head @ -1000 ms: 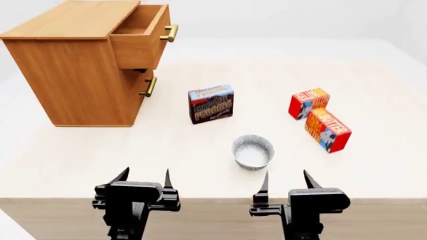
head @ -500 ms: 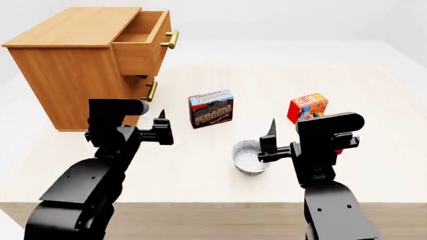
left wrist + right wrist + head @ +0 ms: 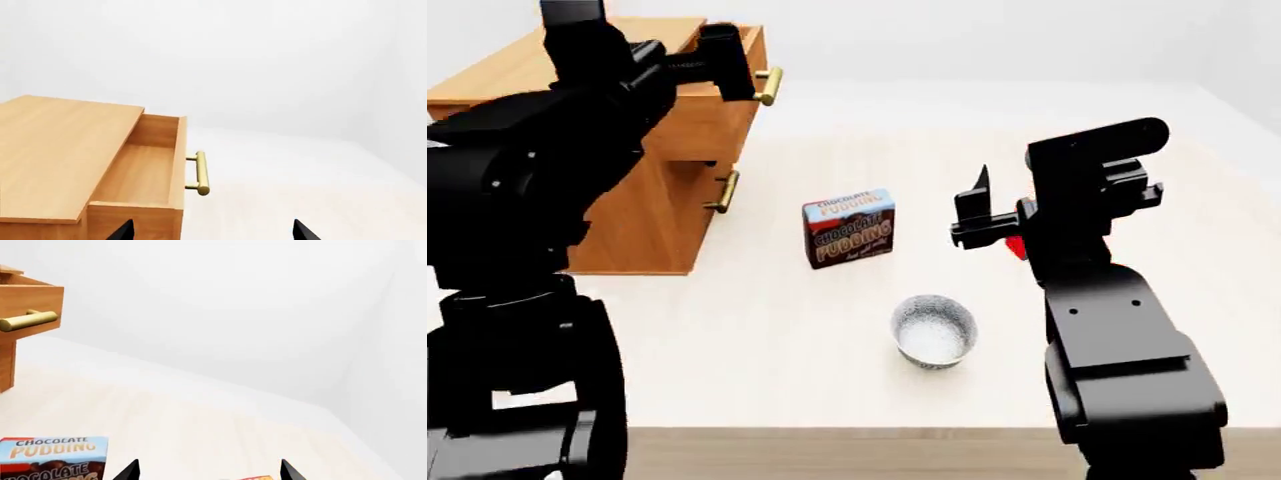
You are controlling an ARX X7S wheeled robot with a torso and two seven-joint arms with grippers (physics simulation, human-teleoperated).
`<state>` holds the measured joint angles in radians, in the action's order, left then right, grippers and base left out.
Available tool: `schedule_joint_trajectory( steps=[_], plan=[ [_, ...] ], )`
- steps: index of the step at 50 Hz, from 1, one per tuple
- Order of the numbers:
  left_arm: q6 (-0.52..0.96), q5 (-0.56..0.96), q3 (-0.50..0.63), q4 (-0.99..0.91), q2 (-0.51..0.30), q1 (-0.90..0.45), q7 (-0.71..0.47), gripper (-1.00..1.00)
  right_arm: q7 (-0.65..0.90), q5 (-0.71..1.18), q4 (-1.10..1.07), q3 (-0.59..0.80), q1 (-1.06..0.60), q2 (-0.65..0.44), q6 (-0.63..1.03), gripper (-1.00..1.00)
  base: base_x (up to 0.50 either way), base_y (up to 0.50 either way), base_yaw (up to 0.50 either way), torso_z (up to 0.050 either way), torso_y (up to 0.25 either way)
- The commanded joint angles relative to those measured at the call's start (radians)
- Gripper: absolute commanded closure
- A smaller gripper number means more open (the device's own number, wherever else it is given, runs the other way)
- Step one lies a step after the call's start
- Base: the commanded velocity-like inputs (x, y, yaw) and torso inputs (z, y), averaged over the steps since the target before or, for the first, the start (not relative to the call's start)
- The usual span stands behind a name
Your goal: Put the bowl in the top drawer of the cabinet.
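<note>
White ceramic with a fine grey-blue speckle, the bowl (image 3: 933, 330) sits upright on the pale table (image 3: 801, 330), in front of the chocolate pudding box (image 3: 849, 229) and apart from it, with nothing gripping it. Neither gripper holds or touches anything. The left gripper (image 3: 701, 62) is raised high in front of the cabinet (image 3: 627, 215), level with the top drawer (image 3: 143, 172); in the left wrist view its two black fingertips (image 3: 123, 230) show only as points at the frame's edge, set wide apart with empty air between them. That view looks down into the top drawer, which is pulled out and has a bare wooden floor, its brass bar handle (image 3: 201, 173) on the front. The right gripper (image 3: 985, 212) is lifted above the table, beyond the bowl and to the right of the pudding box; in the right wrist view its fingertips (image 3: 131, 471) also stand well apart and hold nothing. A red box (image 3: 1016, 246) is mostly hidden behind the right arm in the head view. The lower drawer (image 3: 701, 195) is closed, its brass handle showing below the open one.
</note>
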<state>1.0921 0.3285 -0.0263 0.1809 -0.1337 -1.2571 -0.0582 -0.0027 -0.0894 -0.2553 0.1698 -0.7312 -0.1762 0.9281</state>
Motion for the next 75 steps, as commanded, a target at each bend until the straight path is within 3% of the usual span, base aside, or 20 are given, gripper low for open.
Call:
schedule_joint_trajectory(
  steps=[1,21,40,49,75],
  plan=[
    [-0.069,-0.034,0.047,0.234,0.018,-0.23,0.007,-1.0,-0.02,0.019,-0.004,-0.008,-0.024,-0.02,-0.012,-1.0,0.5,0.0,0.0,0.0,0.0],
    [-0.019,-0.055,0.1,0.526,0.04,-0.348,-0.006,-1.0,-0.029,0.04,-0.014,-0.01,0.001,-0.038,-0.031,-1.0,0.5,0.0,0.0,0.0,0.0],
    [-0.161,-0.073,0.095,0.894,0.066,-0.433,-0.027,-1.0,-0.023,0.053,-0.01,-0.02,0.003,-0.045,-0.046,-1.0,0.5,0.0,0.0,0.0,0.001],
    [-0.251,-0.07,0.081,1.093,0.077,-0.489,-0.026,-1.0,-0.029,0.074,-0.013,-0.035,0.016,-0.043,-0.059,-1.0,0.04,0.0,0.0,0.0,0.0],
    [-0.209,-0.234,-0.178,1.128,0.091,-0.421,-0.002,-1.0,-0.004,0.08,0.084,-0.024,0.009,-0.034,-0.103,-1.0,0.0,0.0,0.0,0.0,0.0]
  ],
)
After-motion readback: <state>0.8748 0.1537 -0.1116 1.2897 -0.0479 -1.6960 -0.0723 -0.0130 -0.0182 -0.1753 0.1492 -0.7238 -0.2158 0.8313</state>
